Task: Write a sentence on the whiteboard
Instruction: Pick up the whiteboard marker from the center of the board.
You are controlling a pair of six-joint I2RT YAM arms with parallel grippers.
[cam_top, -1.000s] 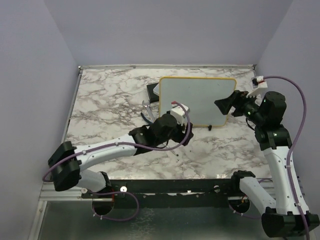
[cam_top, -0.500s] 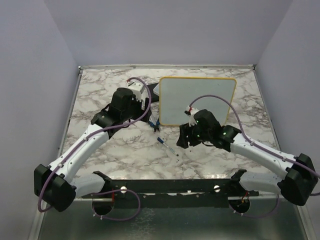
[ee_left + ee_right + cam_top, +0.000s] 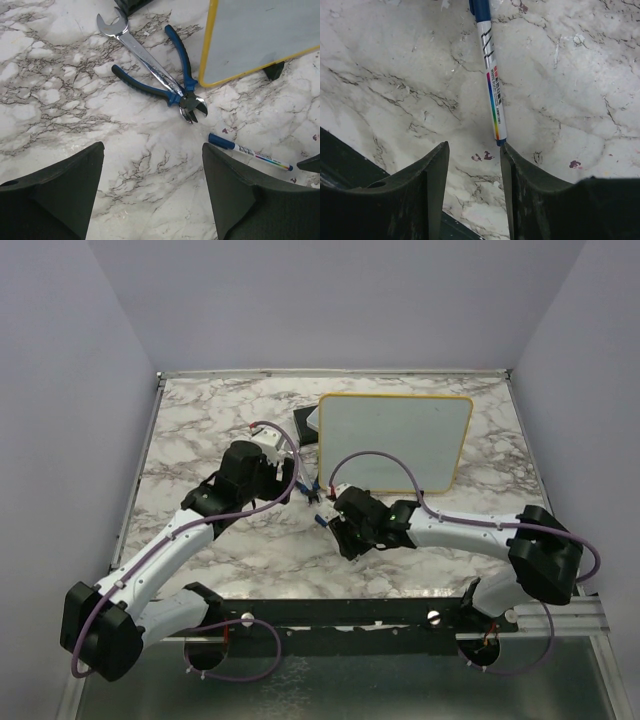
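The whiteboard [image 3: 395, 440], white with a thin yellow frame, stands at the back middle of the marble table; its lower left corner [image 3: 250, 40] shows in the left wrist view. A blue-capped marker [image 3: 491, 85] lies flat in front of the board. My right gripper [image 3: 473, 146] is low over the table, open, with only bare marble between the fingers. The marker's near end touches the tip of the right-hand finger [image 3: 520, 175]. My left gripper [image 3: 152, 146] hangs open and empty just left of the marker [image 3: 250, 151]. From above, the right gripper [image 3: 335, 530] covers most of the marker.
Blue-handled pliers [image 3: 170, 85] and a steel wrench [image 3: 135, 45] lie crossed just left of the board. A small dark box [image 3: 305, 423] sits at the board's back left. The table's front edge [image 3: 330, 598] runs close in front of the right gripper.
The right arm has swung from the board's right edge down to the marker in front of it. The left arm has pulled back to the left, near the pliers.
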